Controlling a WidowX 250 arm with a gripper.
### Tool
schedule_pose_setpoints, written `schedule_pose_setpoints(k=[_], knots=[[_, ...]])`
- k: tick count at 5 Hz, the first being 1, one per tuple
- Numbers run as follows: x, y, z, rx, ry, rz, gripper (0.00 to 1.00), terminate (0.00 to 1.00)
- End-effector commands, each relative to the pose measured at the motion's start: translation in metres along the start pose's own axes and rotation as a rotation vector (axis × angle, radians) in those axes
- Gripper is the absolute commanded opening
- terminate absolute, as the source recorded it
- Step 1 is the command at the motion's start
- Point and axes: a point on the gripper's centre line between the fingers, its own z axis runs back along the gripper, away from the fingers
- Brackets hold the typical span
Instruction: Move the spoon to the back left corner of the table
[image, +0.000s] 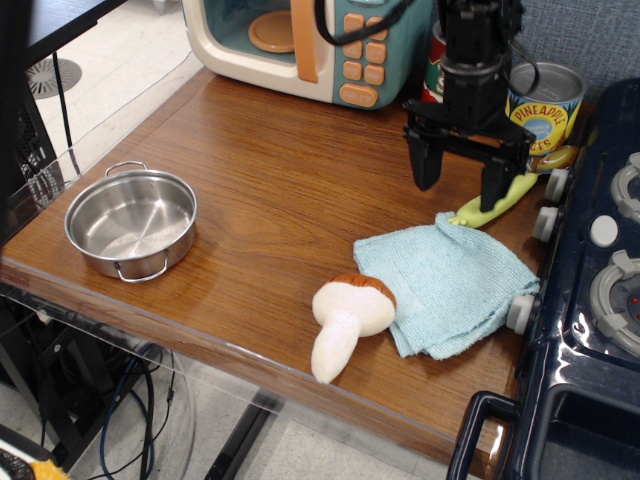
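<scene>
The spoon (508, 196) lies on the brown wood-grain table (270, 210) at the right, against the navy stove; its lime-green handle points down-left and its bowl (558, 157) rests by a stove knob. My gripper (456, 190) is open, its two black fingers pointing down, just left of and over the spoon's handle. The right finger hides part of the handle. I cannot tell how high the fingertips hang above the wood.
A light blue cloth (447, 285) lies below the spoon, a plush mushroom (349, 315) beside it. A steel pot (131, 221) sits front left. A toy microwave (305, 40) fills the back; cans of tomato sauce (434, 70) and pineapple (540, 105) stand at the back right. The navy stove (590, 300) borders the right.
</scene>
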Motion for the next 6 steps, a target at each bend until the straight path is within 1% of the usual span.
schedule_pose_setpoints(k=[1, 2, 3, 4, 5, 6], knots=[[0.015, -0.017, 0.004, 0.000, -0.040, -0.043, 1.00, 0.00], [0.015, -0.017, 0.000, 0.014, -0.036, -0.038, 0.00, 0.00], [0.014, -0.018, -0.001, 0.029, -0.035, -0.044, 0.00, 0.00], [0.009, -0.020, 0.001, 0.058, -0.010, -0.055, 0.00, 0.00], [-0.004, -0.018, 0.018, 0.075, -0.031, -0.022, 0.00, 0.00], [-0.012, -0.013, 0.039, 0.096, -0.070, 0.016, 0.00, 0.00]])
